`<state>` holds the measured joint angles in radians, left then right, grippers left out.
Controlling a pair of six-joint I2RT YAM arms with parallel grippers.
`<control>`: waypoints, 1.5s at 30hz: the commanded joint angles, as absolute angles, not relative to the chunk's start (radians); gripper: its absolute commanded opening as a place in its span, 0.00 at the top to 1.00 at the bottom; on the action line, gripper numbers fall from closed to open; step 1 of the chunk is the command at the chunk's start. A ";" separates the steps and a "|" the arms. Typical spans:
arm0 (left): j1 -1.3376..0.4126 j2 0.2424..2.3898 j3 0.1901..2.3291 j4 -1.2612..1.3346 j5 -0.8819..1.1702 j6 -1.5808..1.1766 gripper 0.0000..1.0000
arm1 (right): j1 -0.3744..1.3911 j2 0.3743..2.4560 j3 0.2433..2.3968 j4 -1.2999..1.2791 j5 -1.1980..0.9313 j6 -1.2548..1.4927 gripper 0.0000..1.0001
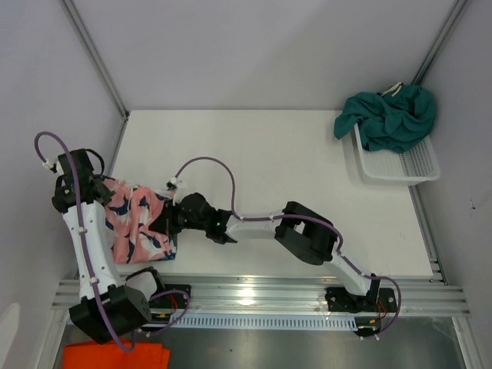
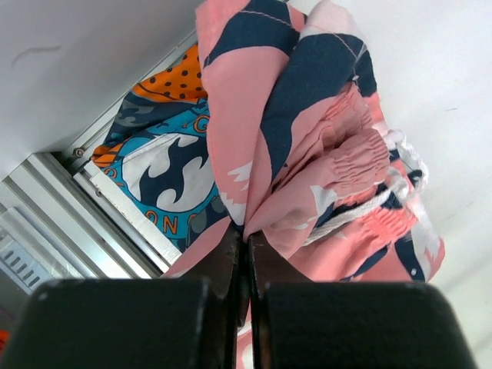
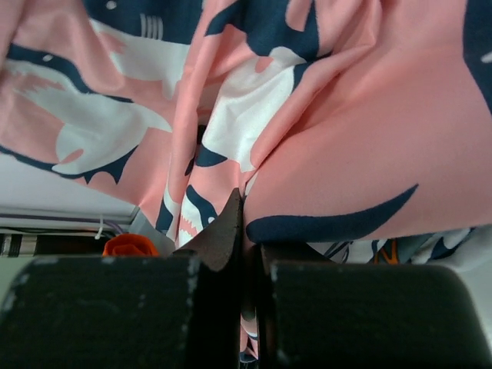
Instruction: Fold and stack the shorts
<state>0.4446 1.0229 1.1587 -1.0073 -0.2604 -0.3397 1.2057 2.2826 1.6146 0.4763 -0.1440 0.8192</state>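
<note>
The pink shark shorts point(image 1: 138, 223) lie bunched between the two grippers, at the counter's point(image 1: 269, 161) near left corner; their long axis runs from the near edge toward the far side, leaning a little to the left at the far end. In the left wrist view the gathered waistband and its white drawstring sit just right of the fingertips, in plain view of that camera.

The left gripper point(image 2: 246, 234) is closed, its fingers pressed together on a fold of pink cloth at the far left part of the heap; the right gripper point(image 3: 244, 201) is closed likewise, pinching a ridge of the same shorts on their right side. Whether the cloth is lifted clear of the counter cannot be told.

Under the pink cloth, to the left of the left gripper's fingers, lie the graphic print shorts point(image 2: 165, 173), flat, in blue, orange and white; their edge reaches the metal rail point(image 1: 269, 296) along the near side.

The counter's left edge and the wall stand just beside the left gripper; the rail lies close to the near end of the heap. Beyond the right gripper and off to its right the counter is bare and wide.

Far to the right of the right gripper, at the far corner, the teal shorts point(image 1: 392, 119) hang crumpled over the white basket point(image 1: 411, 165); an orange cloth point(image 1: 115, 357) lies below the rail, near the left arm's base.
</note>
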 commanded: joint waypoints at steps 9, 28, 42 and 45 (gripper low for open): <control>0.540 1.123 1.069 -0.824 -0.261 -0.353 1.00 | 1.249 2.309 1.664 0.575 0.055 0.769 1.00; 0.571 1.181 0.962 -0.686 -0.252 -0.308 1.00 | 1.272 2.253 1.600 0.572 0.135 0.680 1.00; 0.572 1.267 1.017 -0.701 -0.270 -0.276 0.82 | 1.296 2.241 1.543 0.604 0.187 0.658 1.00; 0.574 1.270 1.028 -0.719 -0.307 -0.288 0.24 | 1.298 2.247 1.546 0.601 0.183 0.658 1.00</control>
<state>0.5602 1.2716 0.9768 -0.7204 -0.2497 -0.2840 1.2877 2.3020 1.5440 0.5377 0.1501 0.6788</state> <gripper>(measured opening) 0.587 0.022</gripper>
